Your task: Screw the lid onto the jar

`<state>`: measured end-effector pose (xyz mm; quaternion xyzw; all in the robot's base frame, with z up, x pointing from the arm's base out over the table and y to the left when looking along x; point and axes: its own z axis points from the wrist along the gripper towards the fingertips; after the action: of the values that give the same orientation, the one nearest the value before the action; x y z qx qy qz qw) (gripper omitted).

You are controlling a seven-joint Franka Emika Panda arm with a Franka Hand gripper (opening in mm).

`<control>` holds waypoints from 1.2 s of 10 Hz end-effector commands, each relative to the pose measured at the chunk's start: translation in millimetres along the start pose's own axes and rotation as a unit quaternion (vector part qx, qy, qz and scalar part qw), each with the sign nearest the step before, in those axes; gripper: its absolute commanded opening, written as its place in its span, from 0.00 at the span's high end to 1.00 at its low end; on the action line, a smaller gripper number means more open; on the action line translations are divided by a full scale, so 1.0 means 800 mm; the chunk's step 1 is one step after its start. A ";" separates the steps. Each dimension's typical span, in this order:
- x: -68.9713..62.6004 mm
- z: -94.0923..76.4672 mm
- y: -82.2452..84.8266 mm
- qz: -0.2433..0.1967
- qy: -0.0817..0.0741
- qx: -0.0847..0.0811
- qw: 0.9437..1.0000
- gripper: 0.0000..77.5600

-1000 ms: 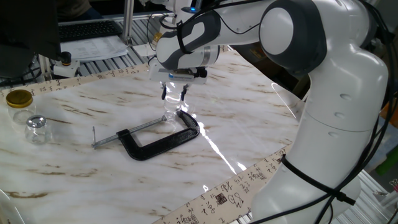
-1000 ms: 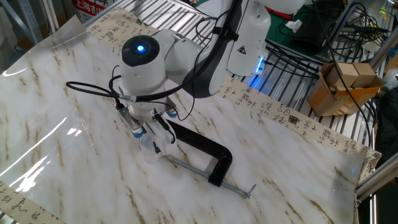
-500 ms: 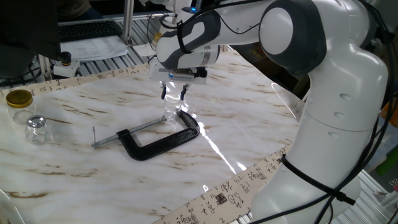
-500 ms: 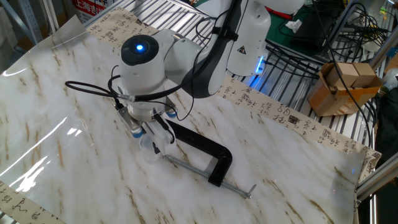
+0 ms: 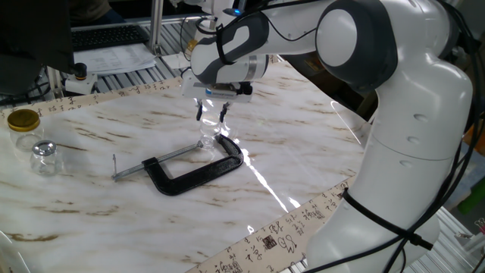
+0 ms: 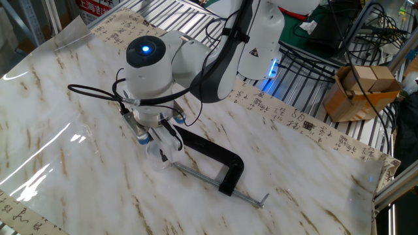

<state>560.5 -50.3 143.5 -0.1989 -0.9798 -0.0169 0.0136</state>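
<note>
At the middle of the marble-patterned surface (image 5: 303, 144), the tiny clear jar (image 5: 208, 140) is held above the mouth of the black C-clamp (image 5: 198, 171); the end effector (image 5: 211, 113) has it off the table, fingers slightly apart, grasping the jar; the lid cannot be made out; a gold-lidded jar (image 5: 24, 127) and a knob-topped jar (image 5: 44, 158) stand well apart.

White marble tabletop (image 5: 98, 129) streaked with brown veins, edged by a pale strip (image 5: 280, 235) printed with black characters. The C-clamp (image 5: 198, 171) is black with a silver screw. The arm (image 5: 364, 83) is white with grey joints, a blue light (image 6: 146, 49) glowing on it. The tiny jar (image 5: 208, 140) looks clear, hard to tell against the marble. Far off, a gold-lidded jar (image 5: 24, 125) and a clear knobbed jar (image 5: 44, 157).
</note>
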 end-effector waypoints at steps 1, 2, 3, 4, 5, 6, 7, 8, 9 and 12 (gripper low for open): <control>0.010 0.018 0.000 0.009 0.007 -0.003 1.000 0.99; 0.010 0.020 0.000 0.008 0.004 -0.005 1.000 0.99; 0.010 0.022 0.001 0.008 0.002 -0.006 1.000 0.99; 0.010 0.023 0.001 0.008 0.002 -0.006 1.000 0.99; 0.010 0.023 0.001 0.007 0.002 -0.006 1.000 0.99; 0.010 0.024 0.001 0.007 0.003 -0.006 1.000 0.99; 0.010 0.024 0.001 0.007 0.003 -0.006 1.000 0.99; 0.009 0.026 0.001 0.007 0.003 -0.007 1.000 0.99; 0.009 0.026 0.001 0.008 0.003 -0.007 1.000 0.99; 0.009 0.027 0.001 0.013 0.005 -0.008 1.000 0.99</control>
<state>564.6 -49.8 144.2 -0.2070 -0.9781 -0.0235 -0.0011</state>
